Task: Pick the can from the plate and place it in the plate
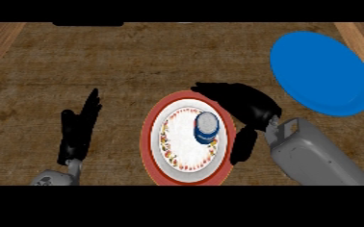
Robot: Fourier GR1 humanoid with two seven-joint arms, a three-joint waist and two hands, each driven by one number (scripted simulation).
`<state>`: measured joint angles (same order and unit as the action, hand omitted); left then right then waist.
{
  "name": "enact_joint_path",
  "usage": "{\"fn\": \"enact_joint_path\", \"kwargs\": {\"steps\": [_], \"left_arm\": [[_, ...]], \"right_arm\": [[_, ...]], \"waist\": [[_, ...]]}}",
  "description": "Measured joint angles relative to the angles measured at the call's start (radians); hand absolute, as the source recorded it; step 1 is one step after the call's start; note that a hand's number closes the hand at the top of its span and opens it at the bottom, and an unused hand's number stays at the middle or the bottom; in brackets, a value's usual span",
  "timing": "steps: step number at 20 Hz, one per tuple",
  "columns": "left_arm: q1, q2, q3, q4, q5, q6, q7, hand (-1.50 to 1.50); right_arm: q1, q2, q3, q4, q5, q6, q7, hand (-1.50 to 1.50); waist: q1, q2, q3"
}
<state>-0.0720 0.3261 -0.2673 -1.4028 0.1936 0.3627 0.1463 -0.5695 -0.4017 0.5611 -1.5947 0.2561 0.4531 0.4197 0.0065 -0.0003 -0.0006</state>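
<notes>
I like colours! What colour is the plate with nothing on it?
Blue: the empty plate shows in the head view.

A: Can you read any writing here, a brand or a number?

B: None. The small blue cylindrical can with a grey top has a pale band round its side, but no letters can be made out on it.

A: And the round white plate with the broad red rim under it?

B: Only a ring of small red and yellow marks round the inner white part; that is ornament, not text.

A: The plain blue round plate near the table's far right corner?

B: Bare blue, no label or sign.

A: The brown wood-grain table itself?

B: Nothing legible.
</notes>
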Motion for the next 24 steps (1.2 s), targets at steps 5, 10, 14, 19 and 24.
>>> {"fn": "enact_joint_path", "kwargs": {"steps": [5,10,14,19,24], "left_arm": [[0.015,-0.014,0.027,-0.007,-0.027,-0.023,-0.001,0.0],[0.022,-0.046,0.048,-0.013,-0.063,-0.03,0.004,0.0],[0.031,-0.064,0.066,-0.023,-0.083,-0.055,0.013,0.0],[0.005,-0.075,0.102,-0.018,-0.104,-0.078,0.045,0.0],[0.008,-0.09,0.124,-0.044,-0.134,-0.095,0.074,0.0]], "right_arm": [[0.026,0.058,-0.018,0.042,0.076,0.05,-0.003,-1.5],[0.062,0.099,-0.048,0.06,0.146,0.094,-0.045,-1.5],[0.071,0.143,-0.077,0.086,0.202,0.131,-0.067,-1.5],[0.091,0.205,-0.091,0.097,0.262,0.153,-0.07,-1.5],[0.111,0.231,-0.11,0.154,0.342,0.153,-0.133,-1.5]], "waist": [[-0.002,0.0,0.001],[-0.003,0.0,0.001],[-0.003,0.0,0.001],[-0.004,0.0,0.001],[-0.003,0.0,0.001]]}}
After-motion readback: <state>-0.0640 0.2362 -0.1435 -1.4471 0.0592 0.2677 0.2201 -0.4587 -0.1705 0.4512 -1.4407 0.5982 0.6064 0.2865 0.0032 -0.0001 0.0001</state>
